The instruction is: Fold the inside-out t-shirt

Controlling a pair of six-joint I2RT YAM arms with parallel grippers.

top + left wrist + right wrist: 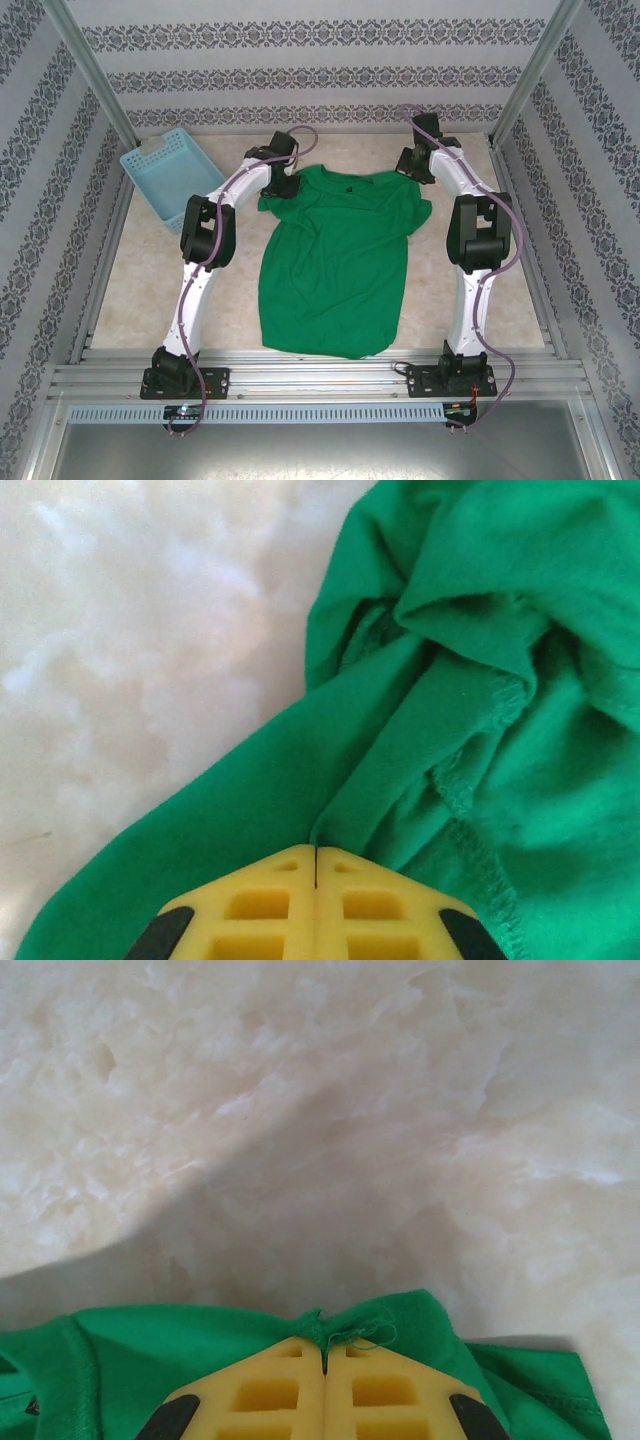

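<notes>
While the hem lies flat near the bases, the green t-shirt (335, 280) spreads up the desk (130, 290); left fingers (270, 900) and right fingers (280, 1385) each clamp a far shoulder. Lift both evenly, keep cloth taut, fold toward hem.

Matt green cloth t-shirt (335, 270) on smooth marbled table (140, 290); blue plastic basket (170, 170)

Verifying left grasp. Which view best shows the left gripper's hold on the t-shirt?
Left wrist: the left gripper is shut, with a fold of the t-shirt pinched at its tips. Top external shows it at the shirt's far left shoulder, jaws hidden. Right wrist shows the right gripper pinching another edge.
</notes>
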